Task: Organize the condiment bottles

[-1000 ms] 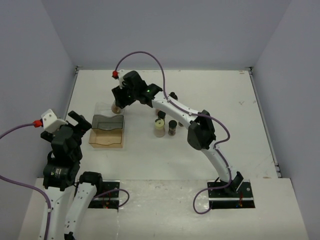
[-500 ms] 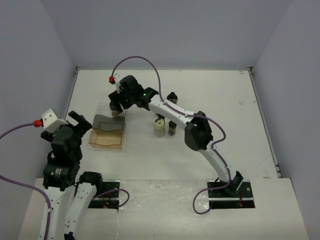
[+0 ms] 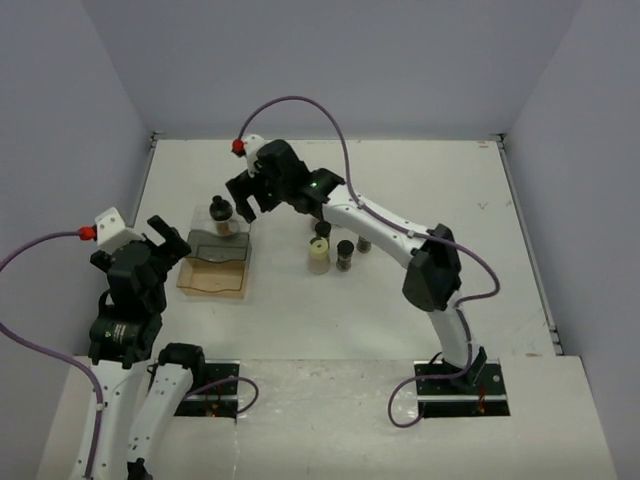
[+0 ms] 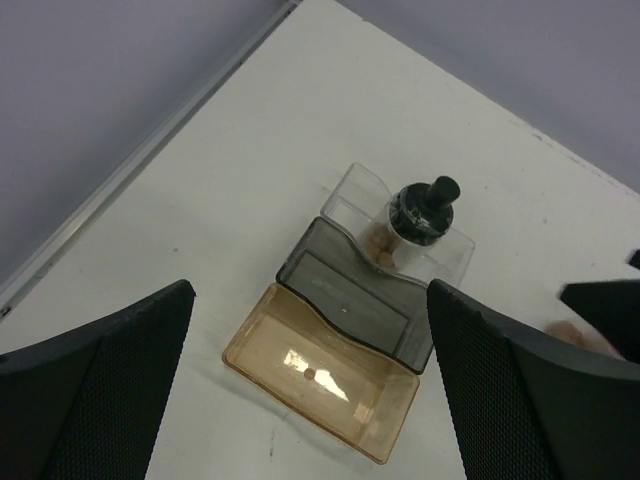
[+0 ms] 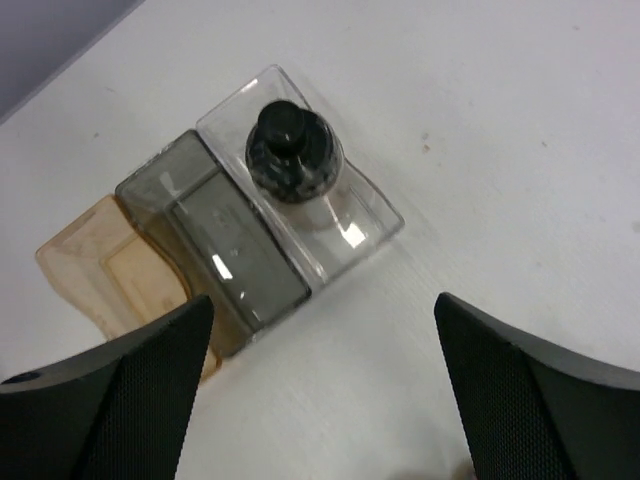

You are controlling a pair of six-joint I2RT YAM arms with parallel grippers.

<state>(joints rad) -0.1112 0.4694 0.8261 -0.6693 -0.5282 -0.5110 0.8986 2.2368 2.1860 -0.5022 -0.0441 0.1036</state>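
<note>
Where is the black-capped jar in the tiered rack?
Top view, left of centre: the jar stands upright in the clear far compartment of the rack, beside the grey one, left of the right gripper.

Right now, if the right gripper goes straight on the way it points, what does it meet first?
Probably the table just beside the rack's clear compartment, or that compartment's edge; depth is unclear. The black-capped jar standing in it lies off the line of the right gripper.
</note>
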